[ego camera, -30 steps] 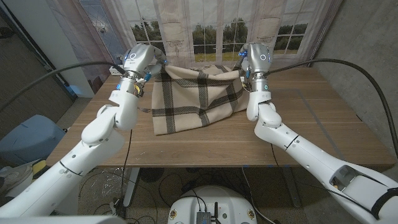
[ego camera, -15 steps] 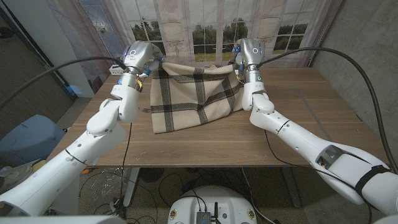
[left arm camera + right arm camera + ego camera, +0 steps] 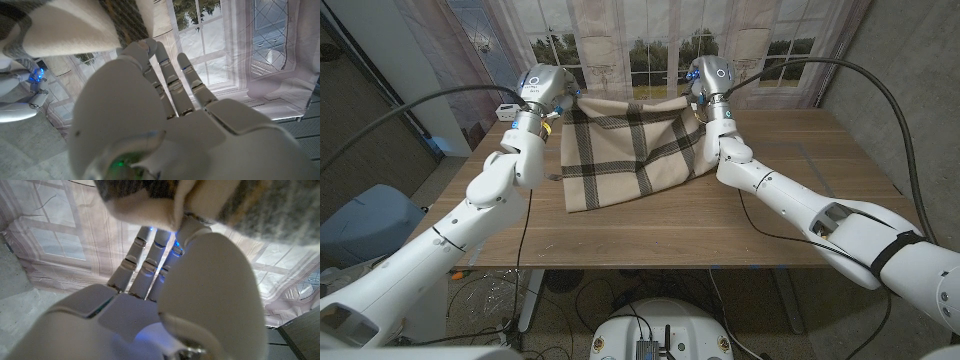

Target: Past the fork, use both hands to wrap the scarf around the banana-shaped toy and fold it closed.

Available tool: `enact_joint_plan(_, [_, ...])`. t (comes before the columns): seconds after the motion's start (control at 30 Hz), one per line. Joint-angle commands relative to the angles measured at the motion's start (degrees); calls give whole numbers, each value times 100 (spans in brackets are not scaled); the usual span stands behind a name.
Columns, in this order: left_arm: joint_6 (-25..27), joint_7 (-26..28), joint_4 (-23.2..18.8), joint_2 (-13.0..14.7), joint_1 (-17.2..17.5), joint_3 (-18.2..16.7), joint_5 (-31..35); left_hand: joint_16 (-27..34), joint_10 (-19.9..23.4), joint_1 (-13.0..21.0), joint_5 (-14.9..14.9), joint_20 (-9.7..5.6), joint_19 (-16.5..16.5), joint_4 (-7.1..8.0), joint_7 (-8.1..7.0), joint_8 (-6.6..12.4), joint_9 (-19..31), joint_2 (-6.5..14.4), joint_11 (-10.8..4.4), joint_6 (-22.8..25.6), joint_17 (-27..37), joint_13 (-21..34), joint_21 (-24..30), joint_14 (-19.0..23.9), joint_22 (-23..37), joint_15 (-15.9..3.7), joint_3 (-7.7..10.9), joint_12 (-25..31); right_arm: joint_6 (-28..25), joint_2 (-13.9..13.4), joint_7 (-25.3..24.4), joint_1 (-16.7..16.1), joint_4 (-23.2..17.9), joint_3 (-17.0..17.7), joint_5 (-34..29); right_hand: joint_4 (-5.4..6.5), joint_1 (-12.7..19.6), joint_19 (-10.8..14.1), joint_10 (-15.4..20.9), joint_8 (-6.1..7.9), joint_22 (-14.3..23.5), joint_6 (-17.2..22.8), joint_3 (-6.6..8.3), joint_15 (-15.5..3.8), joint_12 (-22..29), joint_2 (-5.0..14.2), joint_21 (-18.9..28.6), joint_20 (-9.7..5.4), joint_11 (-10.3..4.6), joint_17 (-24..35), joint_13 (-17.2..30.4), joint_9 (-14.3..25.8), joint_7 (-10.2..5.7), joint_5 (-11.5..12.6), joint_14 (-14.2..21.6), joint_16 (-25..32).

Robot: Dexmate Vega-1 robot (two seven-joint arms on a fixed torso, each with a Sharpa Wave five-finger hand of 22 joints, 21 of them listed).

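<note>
**Scarf lifted by its far corners, ready to come over the toy**

Holding the plaid scarf up by its two far corners, both hands hang above the table's far edge. The left hand pinches its corner between thumb and a finger, the other fingers lying straight and close together; the right hand shows the same pinch on the cloth at its thumb. From the head camera the left hand and right hand stretch the upper hem nearly taut between them, while the scarf's lower part drapes onto the table toward its near-left area.

I cannot see the banana-shaped toy or the fork; the toy is probably under or behind the hanging cloth, but that is a guess.

To do this step well, I judge that both hands should travel together at matching height, keeping the hem level so the fold lands square. Carry the raised edge toward the near edge, low enough to cover the toy without dragging it, and release only once the cloth rests closed over it.
</note>
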Motion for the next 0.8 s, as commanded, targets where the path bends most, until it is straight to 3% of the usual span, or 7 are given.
enact_joint_plan(0.03, [329,-55,174,61,-237,299,60,-23,219,-22,47,-30,-29,14,7,34,19,-10,-166,4,27,712,35,76,-3,-720,-17,-7,660,556,-151,891,1678,-474,457,7,-49,-31,51,48,-5,-20,69,-407,-15,-24,41,-15,1,24,22,11,35,0,64,-32])
enact_joint_plan(0.13, [398,-50,230,52,-292,380,102,-31,211,-26,55,-30,-34,16,-1,39,24,-9,-176,-6,38,728,45,81,-3,-721,-20,-9,916,800,-247,1149,2316,-623,596,8,-53,-34,47,52,-7,-16,85,-407,-22,-25,48,-13,-1,33,29,9,32,0,72,-41])
enact_joint_plan(0.27, [453,-59,320,37,-364,451,82,-49,201,-28,67,-31,-46,18,-10,38,17,-7,-170,-17,50,733,59,75,-4,-721,-23,-22,1421,1343,-407,1615,3635,-866,884,7,-62,-41,48,56,-10,-33,115,-408,-31,-36,63,-14,-1,52,45,16,33,1,83,-62])
enact_joint_plan(0.37, [503,-83,393,34,-419,510,76,-58,187,-31,73,-29,-51,21,-11,38,10,-4,-172,-17,58,744,69,75,-5,-721,-25,-29,1701,1650,-114,1933,4398,-1163,1208,6,-65,-41,56,59,-11,-27,133,-409,-35,-39,73,-14,10,63,51,11,16,1,93,-72])
enact_joint_plan(0.57, [629,-165,547,28,-533,636,66,-97,135,-54,74,1,-82,35,-78,21,12,10,-176,-100,91,739,103,48,-2,-718,-47,-81,1578,1668,1045,2287,4499,-1966,1982,9,-82,-46,45,72,-15,-31,179,-410,-61,-49,98,-21,-10,92,64,17,13,5,108,-103])
enact_joint_plan(0.67, [688,-227,622,31,-589,693,40,-121,116,-71,71,19,-102,47,-97,6,3,30,-189,-138,106,705,118,20,-1,-719,-61,-122,1336,1475,1261,2327,4090,-2283,2260,9,-91,-55,12,70,-19,-45,213,-414,-95,-60,115,-26,-25,113,67,12,1,10,103,-131])
enact_joint_plan(0.8, [907,-512,676,71,-714,859,135,-183,56,-151,8,70,-155,90,-108,-67,-48,93,-198,-252,106,539,158,-35,5,-717,-140,-271,1196,1484,1907,2492,4069,-2608,2542,25,-123,-68,-49,71,-21,-96,260,-417,-146,-62,142,-27,-58,144,83,31,-28,24,45,-190])
